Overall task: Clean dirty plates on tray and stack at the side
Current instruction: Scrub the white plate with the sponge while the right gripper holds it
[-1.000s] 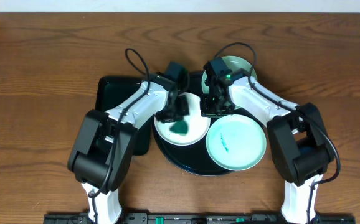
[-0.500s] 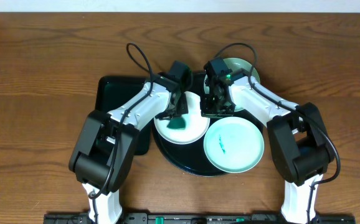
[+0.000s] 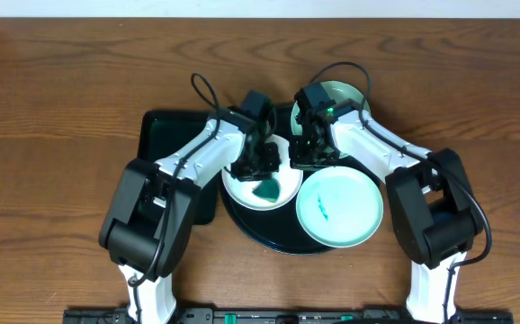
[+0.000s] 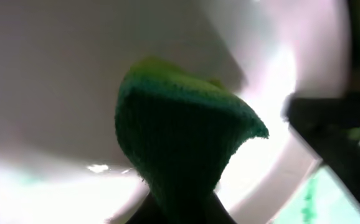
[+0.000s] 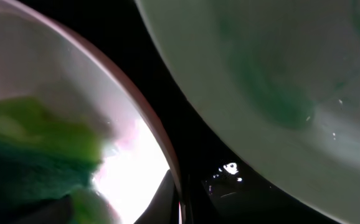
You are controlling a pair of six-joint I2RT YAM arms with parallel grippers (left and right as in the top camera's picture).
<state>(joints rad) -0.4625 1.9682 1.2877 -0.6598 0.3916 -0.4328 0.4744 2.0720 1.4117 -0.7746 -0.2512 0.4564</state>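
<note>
Plates [image 3: 343,216]: three, all on or at tray [image 3: 276,245]; none stacked at side [image 3: 485,117]. Left gripper [image 3: 262,160] clamped on sponge [image 3: 264,190], wiping white plate [image 3: 237,187]. Right gripper [image 3: 312,155] at its rim; grip not discernible. Front mint plate smeared, rear mint plate [image 3: 345,94] uncleaned by appearance. Early stage.

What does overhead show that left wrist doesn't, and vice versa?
Only overhead: the left arm and right arm, the round tray, the rectangular tray, the near mint plate in full, part of the far mint plate, and the wood table.
Only left wrist: the sponge close up with its fuzzy edge, and glare on the white plate behind it.
Both: the green sponge on the white plate.
</note>
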